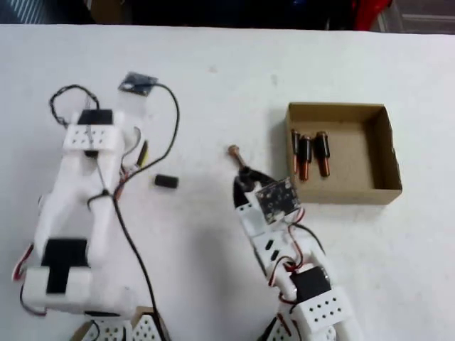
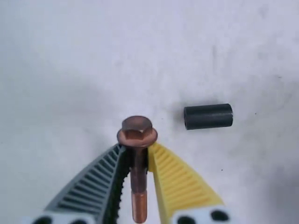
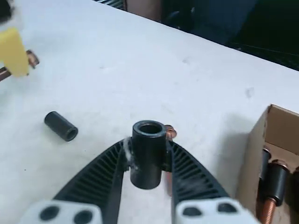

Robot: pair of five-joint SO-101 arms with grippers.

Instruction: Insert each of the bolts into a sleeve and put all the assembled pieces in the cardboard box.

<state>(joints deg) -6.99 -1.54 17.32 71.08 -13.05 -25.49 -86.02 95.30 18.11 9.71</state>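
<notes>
Cable (image 1: 175, 117), perhaps close, beside loose sleeve (image 1: 166, 181)

We read no legible text, label, number or sign. Cardboard box (image 1: 355, 160) faces show plain. Specks on the circuit board (image 1: 277, 197) are too small to read.

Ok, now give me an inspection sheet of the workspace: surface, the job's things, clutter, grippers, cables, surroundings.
Surface: white table.
Job's things: cardboard box holds three assembled pieces; a loose sleeve lies on the table between the arms; a loose bolt lies just ahead of the right gripper.
Clutter: none seen on the table.
Grippers: left gripper shut on the held bolt; right gripper shut on the held sleeve, which stands upright.
Cables: black cable loops from the left arm's wrist camera board above the table.
Surroundings: dark beyond the table's far edge.
</notes>
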